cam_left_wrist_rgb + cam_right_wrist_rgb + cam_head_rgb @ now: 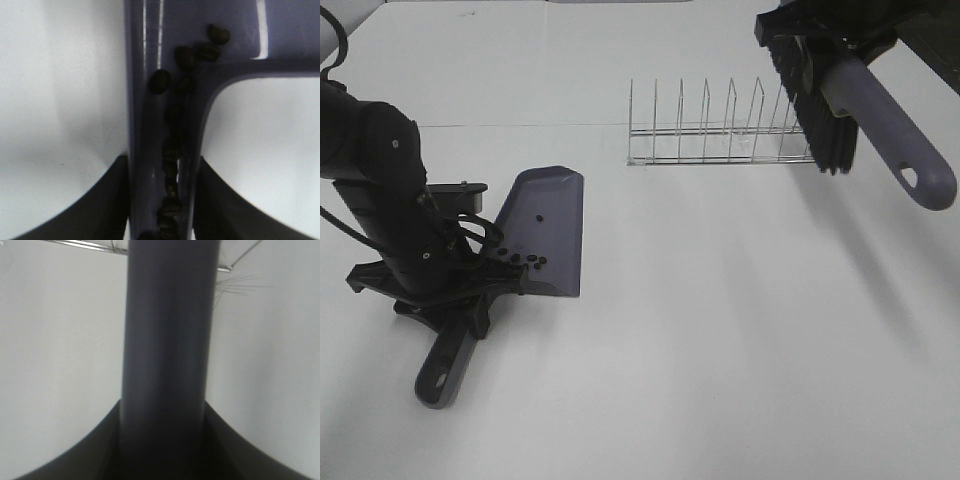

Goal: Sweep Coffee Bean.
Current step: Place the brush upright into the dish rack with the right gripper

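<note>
A grey-purple dustpan lies on the white table at the left, its handle pointing toward the front. Several coffee beans sit in the pan near the handle end, one further up. In the left wrist view the beans line the handle channel. My left gripper is shut on the dustpan handle. My right gripper is shut on the brush handle, held high at the back right, black bristles hanging down. The right wrist view shows the brush handle between dark fingers.
A wire dish rack stands at the back middle, just left of the raised brush. The table's far edge runs along the top of the exterior view.
</note>
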